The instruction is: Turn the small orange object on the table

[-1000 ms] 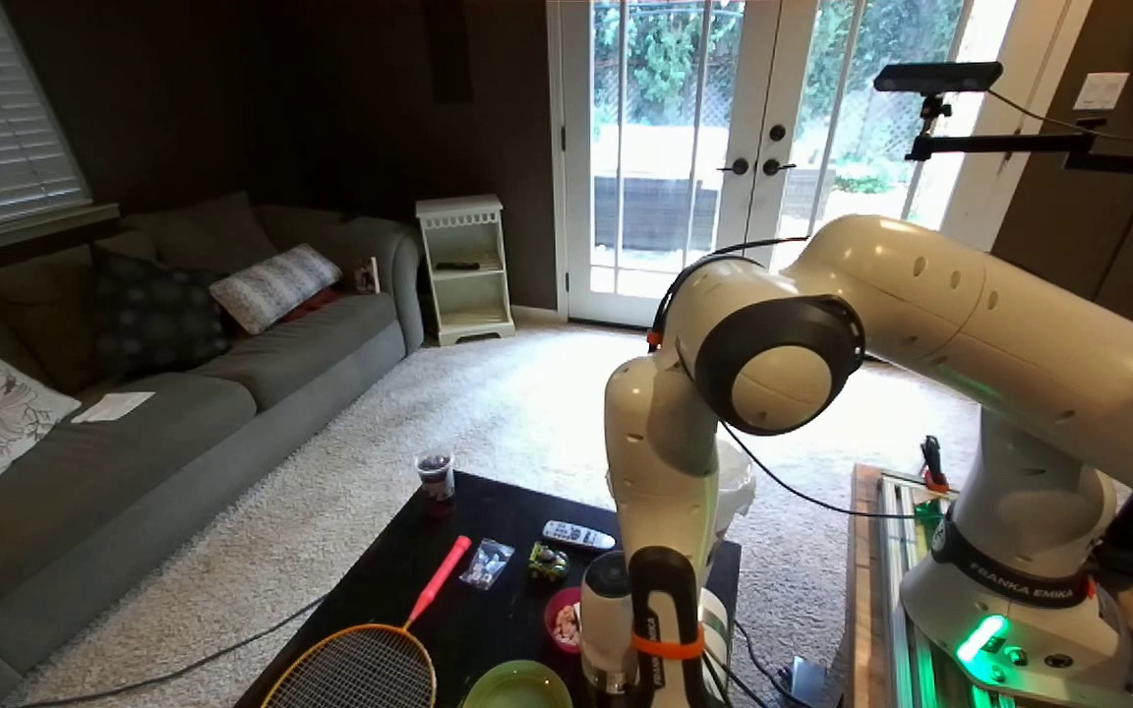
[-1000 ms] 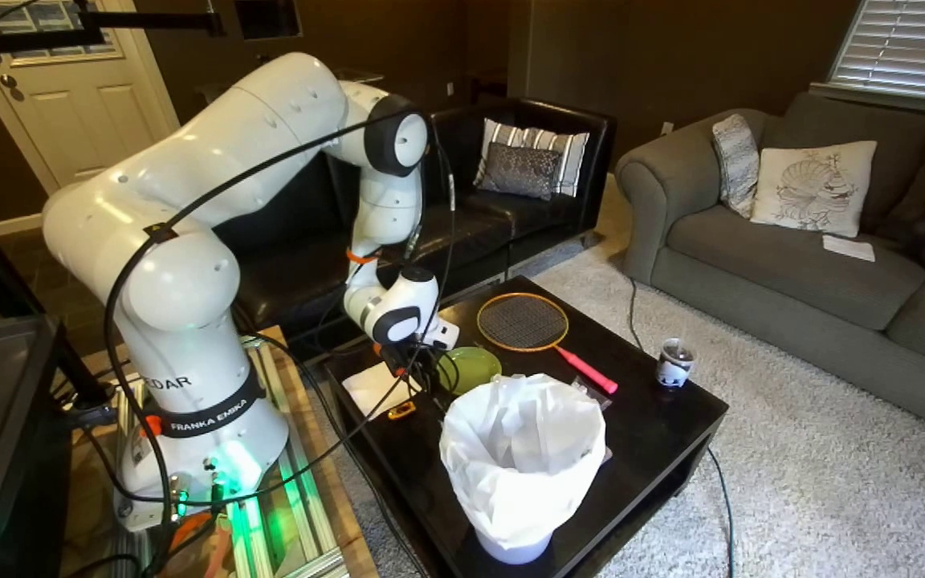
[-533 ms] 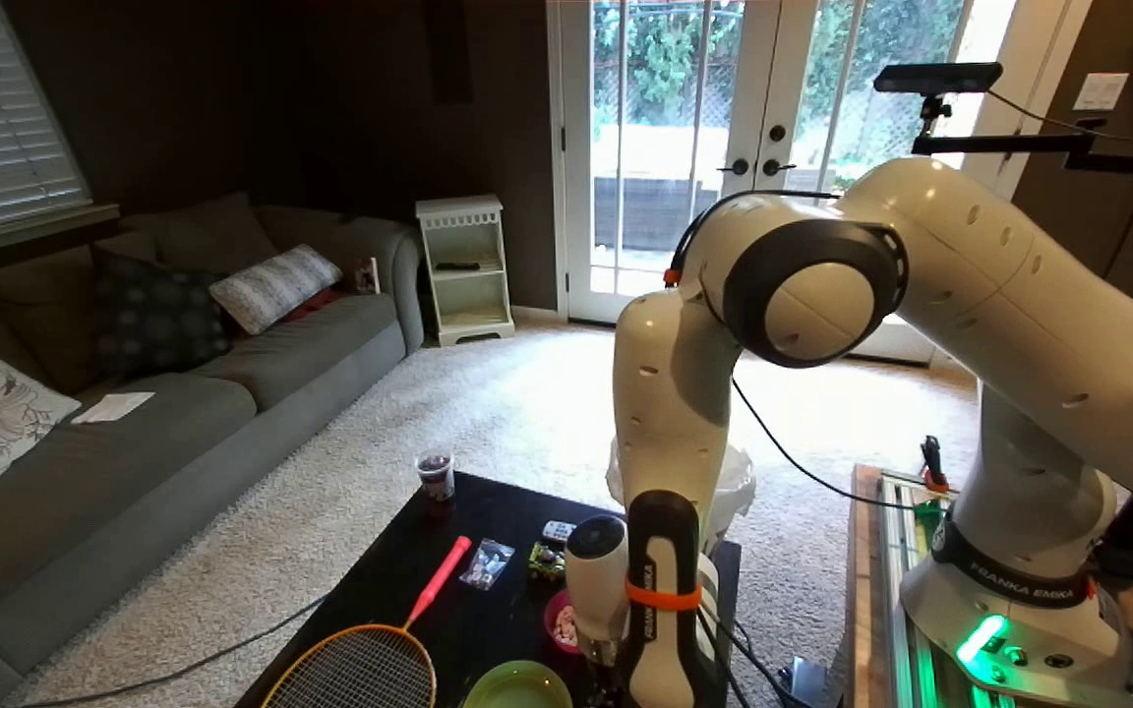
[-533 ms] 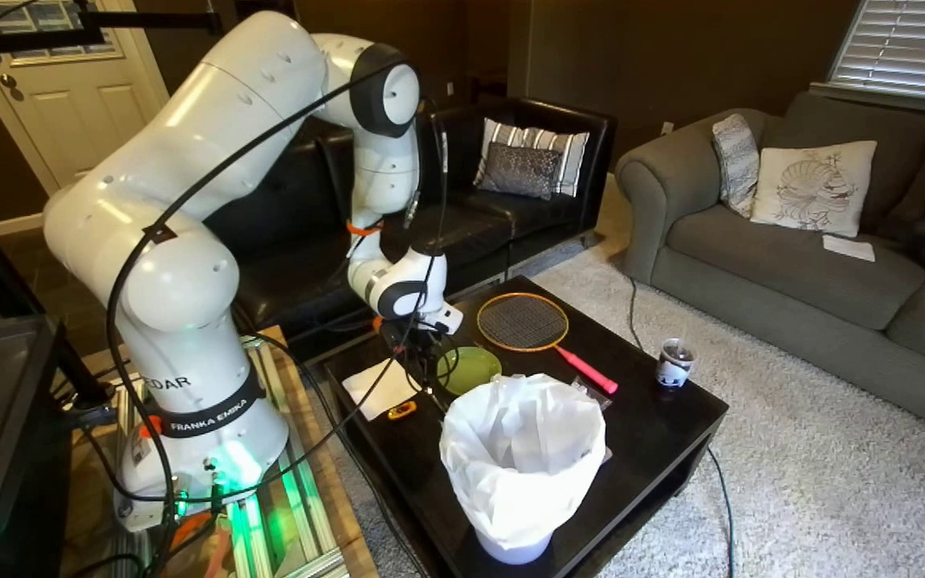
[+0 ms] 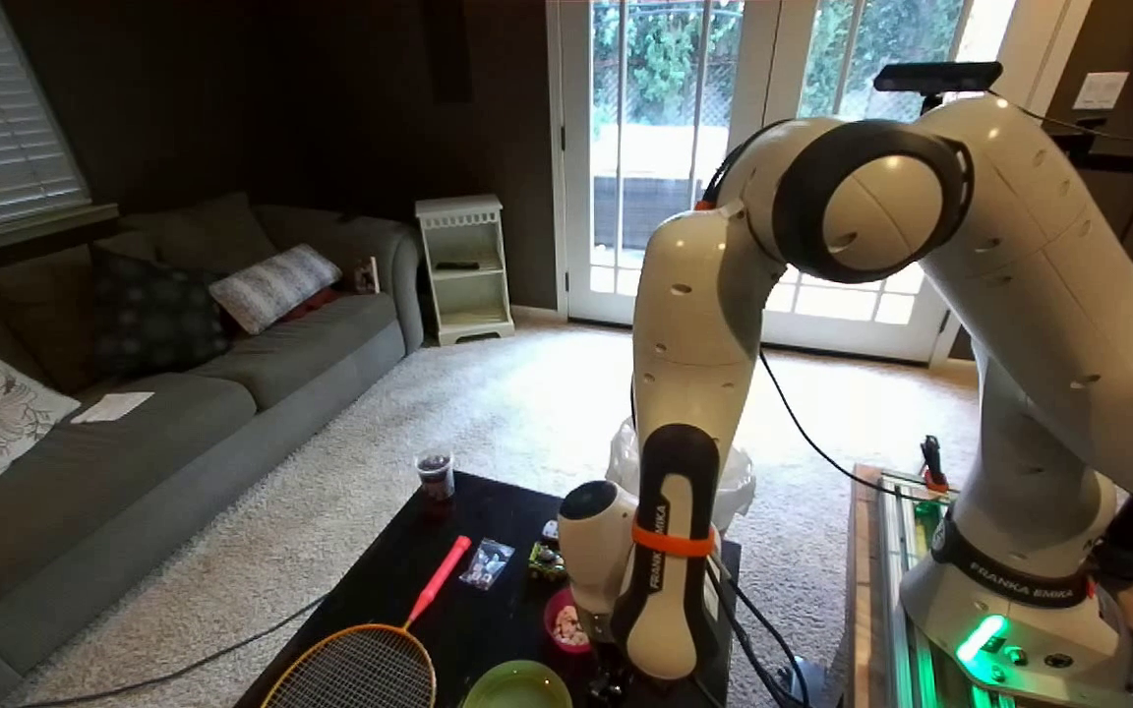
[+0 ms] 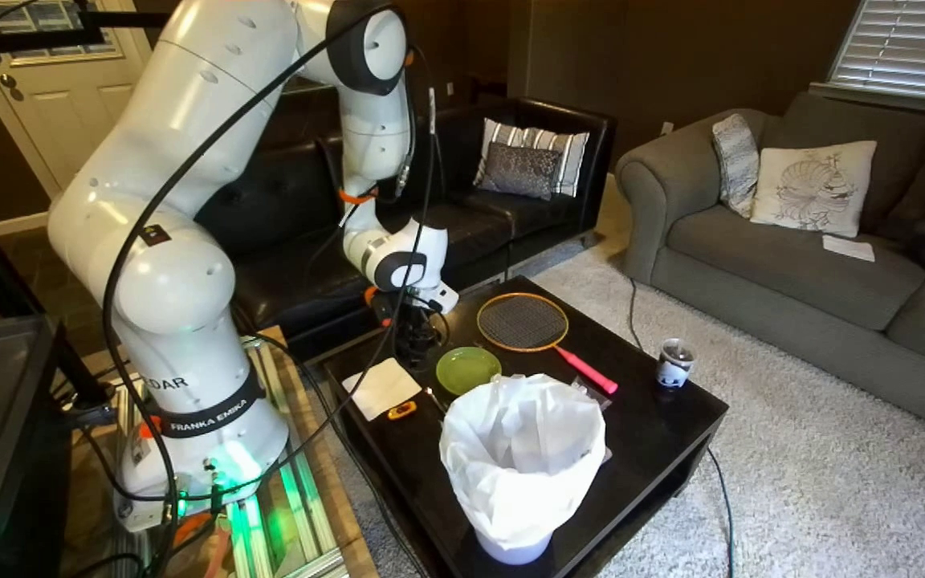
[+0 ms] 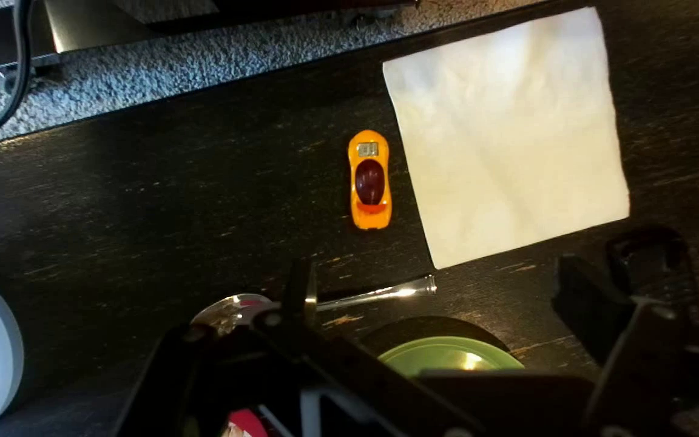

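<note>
The small orange object is a toy car [image 7: 369, 215] with a dark red top, lying on the black table [image 7: 173, 212]. In the wrist view it lies ahead of the fingertips, just left of a white napkin. In an exterior view the toy car [image 6: 402, 410] sits near the edge of the table [image 6: 639, 449] on the robot's side. It does not show in the exterior view with the glass doors. My gripper [image 7: 435, 282] is open and empty, fingers wide apart. In an exterior view the gripper [image 6: 418, 341] hangs above the table beside the green plate, apart from the car.
The napkin [image 7: 513, 139], a spoon [image 7: 380, 295] and a green plate [image 6: 469, 371] lie close to the car. A white-lined bin [image 6: 503, 474] stands on the table. A racket [image 6: 587, 369], a cup [image 6: 674, 363] and a pink bowl [image 5: 557, 621] are also there.
The arm has risen and drawn back, with the gripper lifting and now hanging more straight down. More of the napkin shows in an exterior view. The toy car has not moved.
</note>
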`<control>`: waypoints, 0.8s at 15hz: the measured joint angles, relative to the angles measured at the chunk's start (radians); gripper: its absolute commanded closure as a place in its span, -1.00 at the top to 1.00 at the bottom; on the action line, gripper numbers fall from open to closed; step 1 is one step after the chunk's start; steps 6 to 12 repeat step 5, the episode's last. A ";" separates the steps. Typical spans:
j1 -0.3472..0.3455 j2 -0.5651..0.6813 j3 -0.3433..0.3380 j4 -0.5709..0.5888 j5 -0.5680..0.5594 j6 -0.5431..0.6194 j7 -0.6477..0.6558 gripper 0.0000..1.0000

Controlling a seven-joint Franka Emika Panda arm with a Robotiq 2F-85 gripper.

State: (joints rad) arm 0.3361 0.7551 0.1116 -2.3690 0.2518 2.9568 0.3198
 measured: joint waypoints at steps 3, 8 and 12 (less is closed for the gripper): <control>-0.014 -0.041 0.013 -0.028 0.000 -0.014 0.004 1.00; -0.016 -0.044 0.014 -0.033 0.000 -0.015 0.005 1.00; -0.016 -0.044 0.014 -0.033 0.000 -0.015 0.005 1.00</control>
